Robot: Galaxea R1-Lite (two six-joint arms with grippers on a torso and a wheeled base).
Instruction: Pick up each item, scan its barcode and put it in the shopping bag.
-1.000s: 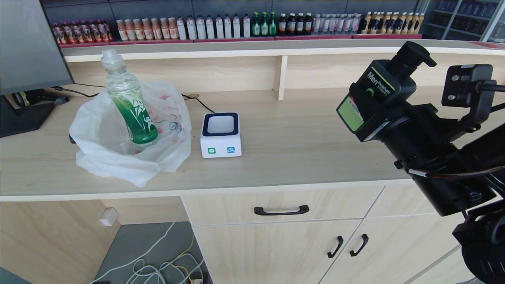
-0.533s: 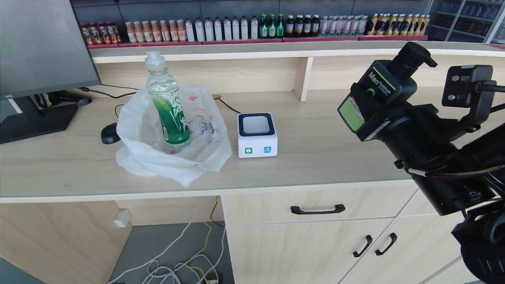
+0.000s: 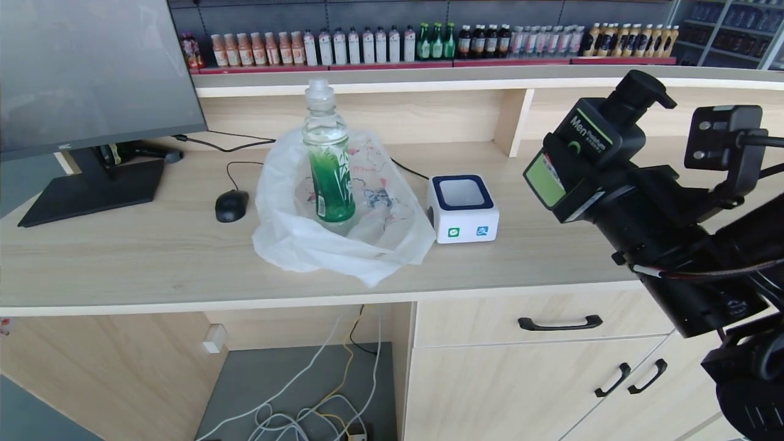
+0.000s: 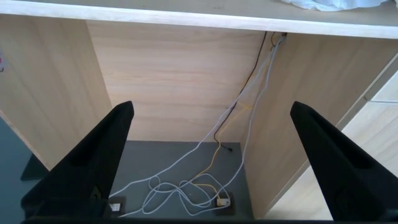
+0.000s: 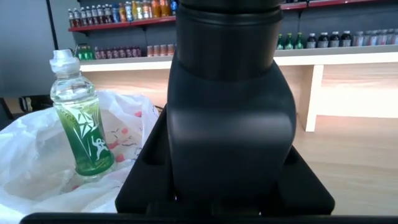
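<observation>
My head view is bright and evenly lit from overhead, soft across the bench (image 3: 153,263). The shopping bag (image 3: 294,245) drops only a faint shadow toward 6 o'clock, the mouse (image 3: 231,206) a tighter, darker one. The monitor (image 3: 92,67) at 10 o'clock carries a dull grey sheen. At 3 o'clock the black pump bottle (image 3: 597,147) swallows the light. The green bottle (image 3: 327,165) glows, light passing through it. Under the bench my left wrist view is dimmer, the left gripper (image 4: 211,109) jaws flat black silhouettes
</observation>
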